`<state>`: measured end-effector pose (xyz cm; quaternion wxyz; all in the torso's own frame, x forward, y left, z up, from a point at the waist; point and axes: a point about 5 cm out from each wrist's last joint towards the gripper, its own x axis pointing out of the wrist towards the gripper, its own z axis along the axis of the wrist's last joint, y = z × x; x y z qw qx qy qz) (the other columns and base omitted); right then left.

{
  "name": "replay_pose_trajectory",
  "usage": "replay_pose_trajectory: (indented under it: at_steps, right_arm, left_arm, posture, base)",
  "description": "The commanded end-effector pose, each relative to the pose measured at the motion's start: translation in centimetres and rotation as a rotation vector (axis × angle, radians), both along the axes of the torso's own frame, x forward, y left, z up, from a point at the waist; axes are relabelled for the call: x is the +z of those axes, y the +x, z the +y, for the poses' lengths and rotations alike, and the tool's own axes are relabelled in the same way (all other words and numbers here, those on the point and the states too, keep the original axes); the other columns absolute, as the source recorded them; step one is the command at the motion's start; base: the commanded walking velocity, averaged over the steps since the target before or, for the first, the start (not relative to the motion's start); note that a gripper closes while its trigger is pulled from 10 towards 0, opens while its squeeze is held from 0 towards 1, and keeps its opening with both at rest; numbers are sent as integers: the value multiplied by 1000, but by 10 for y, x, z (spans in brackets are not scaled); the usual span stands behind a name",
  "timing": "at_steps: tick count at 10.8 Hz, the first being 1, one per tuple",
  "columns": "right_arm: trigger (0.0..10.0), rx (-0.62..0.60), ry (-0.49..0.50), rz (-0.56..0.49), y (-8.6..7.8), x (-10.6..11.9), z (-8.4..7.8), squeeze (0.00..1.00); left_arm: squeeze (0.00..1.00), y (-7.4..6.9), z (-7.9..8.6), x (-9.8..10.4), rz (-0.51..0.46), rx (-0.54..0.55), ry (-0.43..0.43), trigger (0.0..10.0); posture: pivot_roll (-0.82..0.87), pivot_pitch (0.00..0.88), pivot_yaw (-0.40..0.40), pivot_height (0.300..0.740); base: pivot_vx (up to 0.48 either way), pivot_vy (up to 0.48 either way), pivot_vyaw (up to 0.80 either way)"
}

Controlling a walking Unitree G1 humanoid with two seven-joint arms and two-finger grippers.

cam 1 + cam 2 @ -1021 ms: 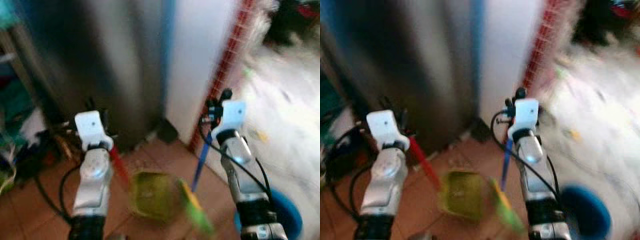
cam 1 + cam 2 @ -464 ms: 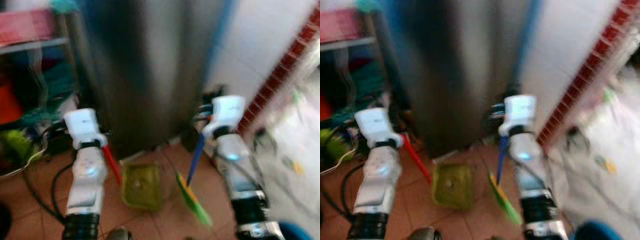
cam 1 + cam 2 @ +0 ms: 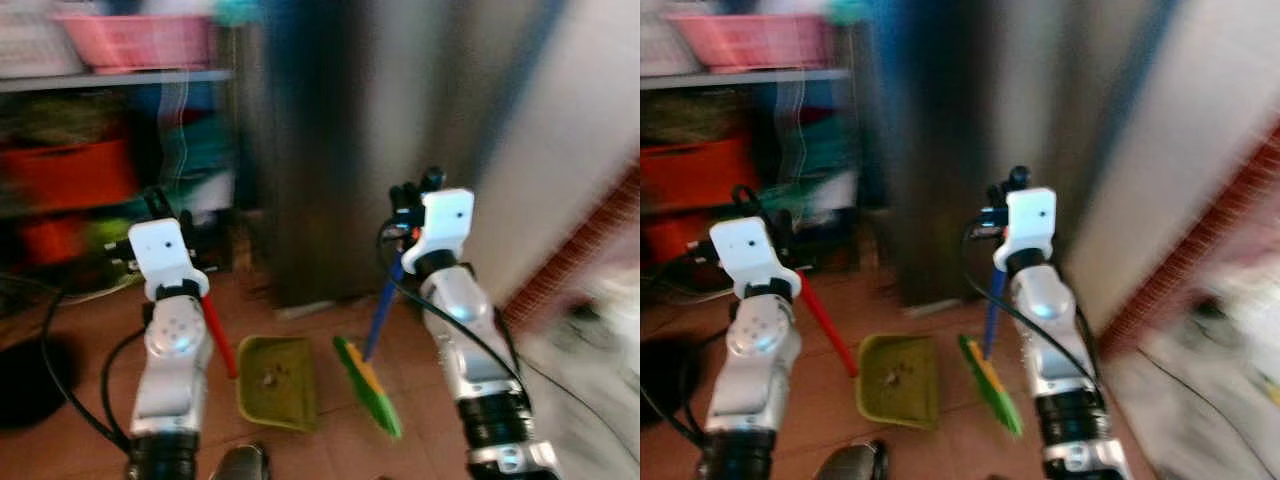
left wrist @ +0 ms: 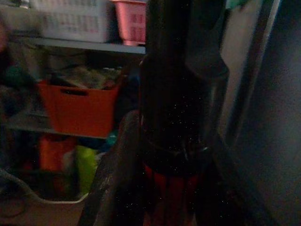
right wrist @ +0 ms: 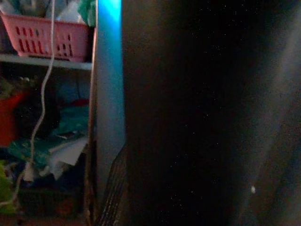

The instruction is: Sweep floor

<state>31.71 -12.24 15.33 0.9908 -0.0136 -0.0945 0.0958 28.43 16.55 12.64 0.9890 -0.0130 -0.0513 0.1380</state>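
My left gripper is shut on the red handle of a green dustpan. The pan rests on the terracotta tile floor between my arms, with a few small crumbs in it. In the dim left wrist view the red handle sits between the black fingers. My right gripper is shut on the blue handle of a broom. Its green and yellow bristles touch the floor just right of the pan. The right wrist view is mostly dark, with shelves showing at its left.
A tall dark metal cabinet stands right ahead. Left of it are shelves with a pink basket and an orange crate. A white wall with a red brick edge runs on the right. Black cables lie at the left.
The whole view has swung left: the shelves have come in and the bright area on the right has shrunk. Both arms keep the same hold on dustpan and broom.
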Motion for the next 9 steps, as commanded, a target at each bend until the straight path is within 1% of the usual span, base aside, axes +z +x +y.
replay_pose_trajectory:
  at_steps: [1, 4, 5, 6, 7, 8, 9]
  right_arm:
    - [10000, -20, 20, -52, 1, 11, -4, 0]
    - [10000, -61, 5, -69, 1, 14, -10, 0]
    - [10000, -107, -19, -91, 1, 17, -16, 0]
    - [10000, -159, -40, -105, 2, 19, -23, 0]
    - [10000, -170, -46, -101, 2, 20, -28, 0]
    - [10000, -189, -67, -88, -1, 18, -34, 0]
    - [10000, -199, -79, -74, -5, 13, -34, 0]
  left_arm:
    - [0, 3, -1, 14, -59, -7, 3, 10000]
    - [0, 3, 2, 15, -61, -10, 0, 10000]
    - [0, 2, 2, 15, -62, -15, 1, 10000]
    - [0, 0, 2, 15, -60, -26, 2, 10000]
    - [0, -2, 4, 14, -51, -27, 4, 10000]
    - [0, -5, 8, 14, -34, -32, 34, 10000]
    - [0, -11, 14, 15, -37, -28, 53, 10000]
  posture:
    - [-47, 0, -52, 740]
    - [-50, 0, -51, 740]
    - [-51, 0, -51, 740]
    - [-48, 0, -58, 740]
    - [-47, 0, -58, 740]
    - [-44, 0, -61, 740]
    - [-31, 19, -64, 740]
  base:
    - [0, 0, 0]
    - [0, 0, 0]
    - [0, 0, 0]
    - [247, 0, 0]
    - [0, 0, 0]
    - [0, 0, 0]
    - [0, 0, 0]
